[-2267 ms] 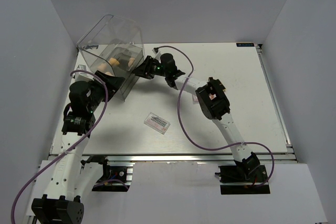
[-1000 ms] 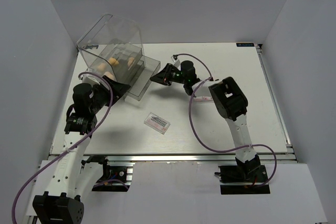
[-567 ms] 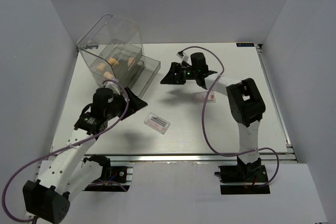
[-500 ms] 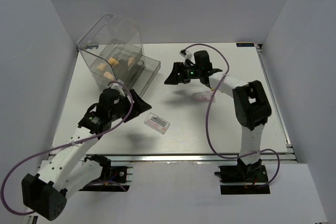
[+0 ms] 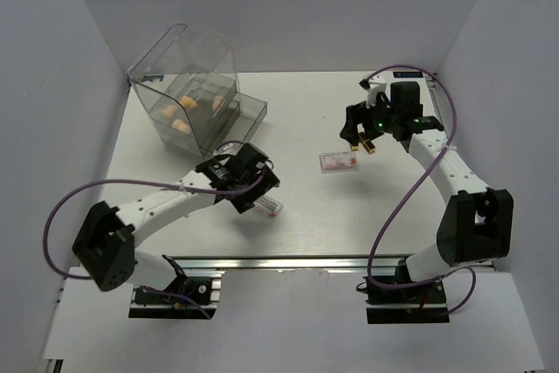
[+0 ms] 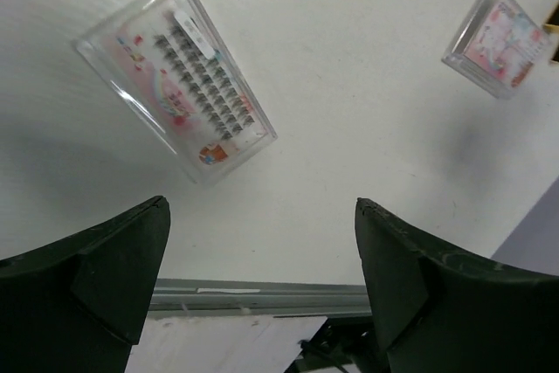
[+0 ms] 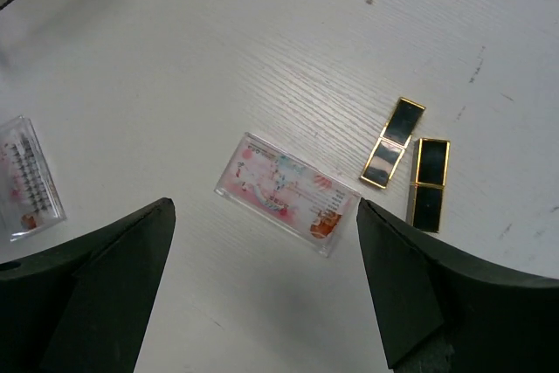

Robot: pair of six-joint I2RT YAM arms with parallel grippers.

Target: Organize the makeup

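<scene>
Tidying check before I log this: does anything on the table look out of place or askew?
Yes. The dark palette and the pink palette lie askew on the table, and two lipsticks lie loose beside the pink one. The empty drawer below the sponges stands pulled out.

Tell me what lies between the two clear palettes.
Nothing: only bare white table separates the lash palette from the pink palette, as the left wrist view shows.

A white, finely grained table (image 5: pixel 367 216) sits boxed in by plain pale grey walls (image 5: pixel 306 6) on the left, far and right sides. An aluminium rail (image 5: pixel 297 262) runs along its near edge.
</scene>
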